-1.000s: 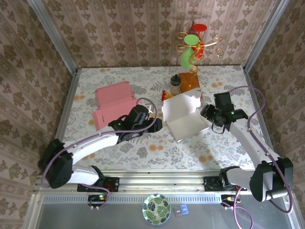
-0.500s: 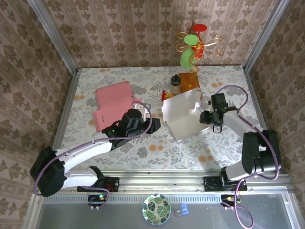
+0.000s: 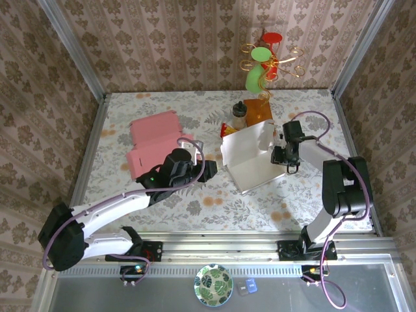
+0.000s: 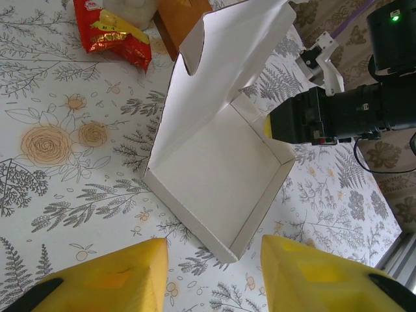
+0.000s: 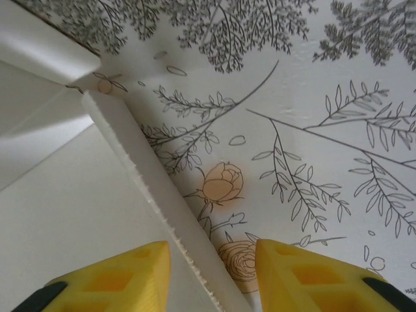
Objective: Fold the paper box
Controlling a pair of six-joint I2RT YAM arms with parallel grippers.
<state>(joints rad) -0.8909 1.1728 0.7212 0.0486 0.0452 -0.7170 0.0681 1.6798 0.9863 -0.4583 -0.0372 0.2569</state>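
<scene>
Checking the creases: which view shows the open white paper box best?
Left wrist: nearly the whole paper box lies open, its walls and lid flap clear. The top view has it small and distant; the right wrist view catches one wall edge close up.

White inner face of paper box (image 3: 250, 162); pink second box (image 3: 155, 148); tablecloth (image 3: 195, 201) white with grey ferns and orange blooms; brown damask wallpaper (image 3: 162, 45); red snack packet (image 4: 110, 32); orange block (image 4: 185, 19); yellow-fingered left gripper (image 4: 211, 276), right gripper (image 5: 211, 273).

light: bright, diffuse | shadows: soft | focus: sharp | wrist views: wide-angle
</scene>
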